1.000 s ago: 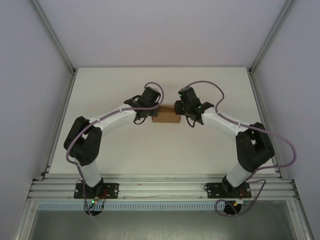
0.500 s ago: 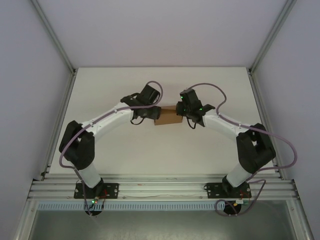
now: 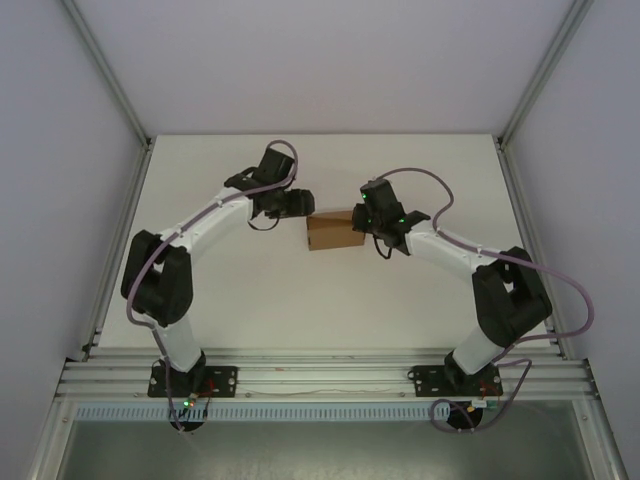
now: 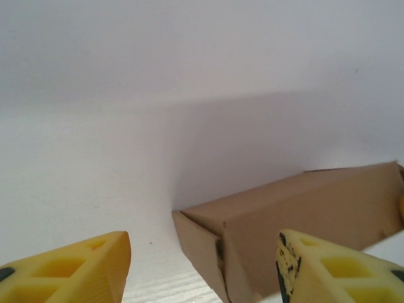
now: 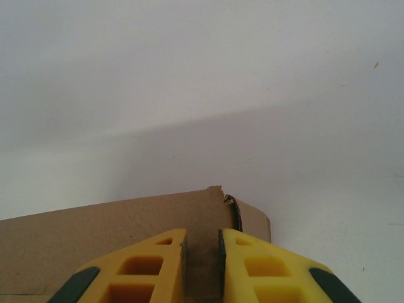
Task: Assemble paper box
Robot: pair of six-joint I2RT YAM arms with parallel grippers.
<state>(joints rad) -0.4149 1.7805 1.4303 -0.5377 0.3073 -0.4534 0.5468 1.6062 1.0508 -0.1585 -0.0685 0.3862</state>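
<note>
Brown cardboard makes up the paper box [image 3: 335,232], which is held above the white bench [image 3: 300,300] at about mid-width, between the two tools and well away from the arm bases. From above we record a small rectangular body, its long side running left to right.

In the right wrist view the paper box [image 5: 113,233] shows one broad face with a small ragged notch on its upper edge and a dark gap beside the right-hand corner. The right tool [image 5: 202,259] is clamped on that upper edge: its yellow jaws stand almost together, with only a strip of cardboard between them. From above, the right tool [image 3: 362,222] sits at the right end of the box, touching it.

In the left wrist view the paper box [image 4: 303,214] lies ahead and to the right, tilted across the frame, with a dark slit where the end panel meets the long side. The left tool [image 4: 202,271] has its yellow jaws spread wide and grips nothing. We cannot tell whether the right-hand jaw touches the cardboard. From above, the left tool [image 3: 302,205] lies just beside the far left corner of the box.
</note>
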